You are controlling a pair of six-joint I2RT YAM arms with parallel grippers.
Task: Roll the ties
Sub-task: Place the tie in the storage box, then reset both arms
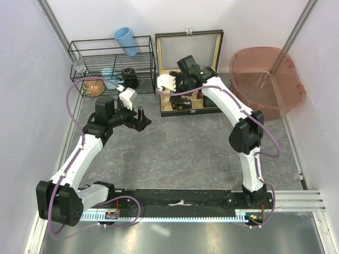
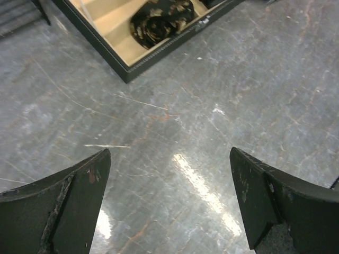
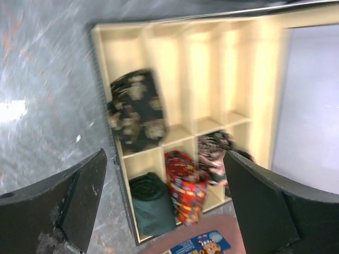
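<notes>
Rolled ties in box compartments, wire rack left of box, tub right of it

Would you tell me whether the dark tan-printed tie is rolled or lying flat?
Rolled: the tie sits coiled inside a compartment of the open box.

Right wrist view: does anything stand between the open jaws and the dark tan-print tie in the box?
Nothing visible does. The jaws stand open over the box, and the tie lies uncovered in its compartment.
</notes>
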